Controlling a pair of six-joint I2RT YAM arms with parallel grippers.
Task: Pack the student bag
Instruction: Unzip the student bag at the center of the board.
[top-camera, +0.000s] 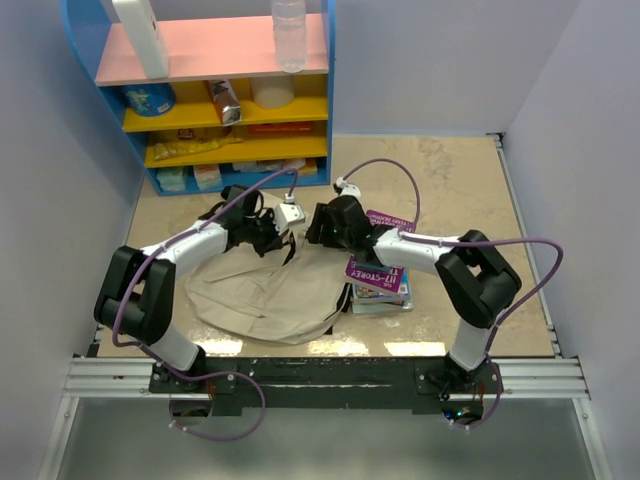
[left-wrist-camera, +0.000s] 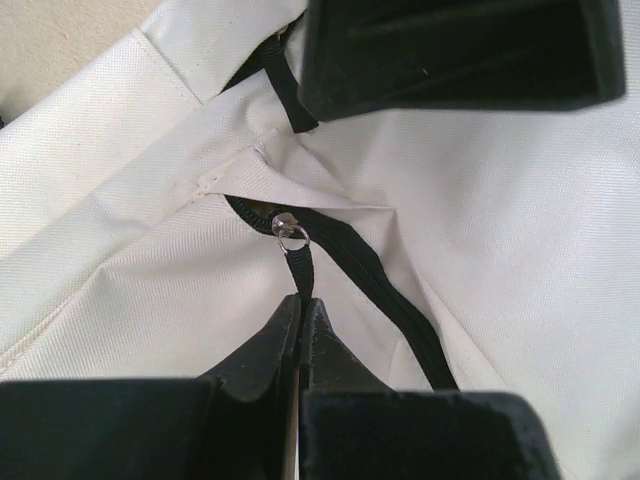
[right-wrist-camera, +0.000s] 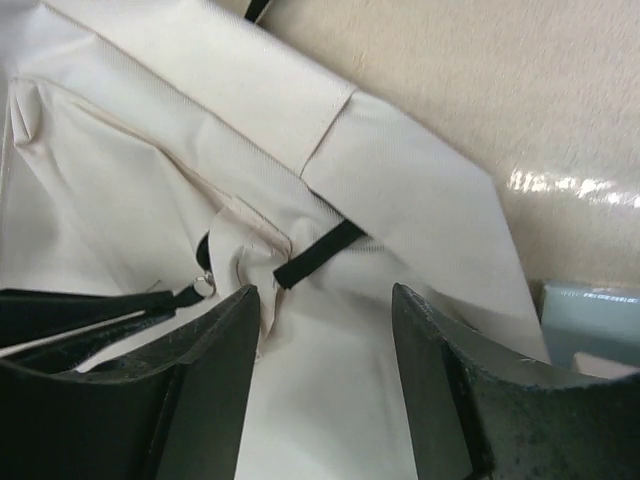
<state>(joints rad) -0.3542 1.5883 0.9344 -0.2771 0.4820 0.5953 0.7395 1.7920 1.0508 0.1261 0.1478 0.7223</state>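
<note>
The student bag (top-camera: 262, 292), beige fabric with black zippers, lies flat on the table. My left gripper (top-camera: 274, 233) is at its far edge. In the left wrist view it (left-wrist-camera: 302, 300) is shut on the black zipper pull strap (left-wrist-camera: 299, 268), just below the metal ring at the end of the black zipper (left-wrist-camera: 385, 295). My right gripper (top-camera: 316, 226) is right beside it, open. In the right wrist view its jaws (right-wrist-camera: 325, 295) stand wide apart over the bag's fabric (right-wrist-camera: 330, 400), near a short black tab (right-wrist-camera: 320, 252).
A stack of books (top-camera: 381, 281) with a purple cover lies just right of the bag; its pale blue edge shows in the right wrist view (right-wrist-camera: 590, 322). A blue shelf unit (top-camera: 230, 100) with bottles and boxes stands at the back left. Walls close in on both sides.
</note>
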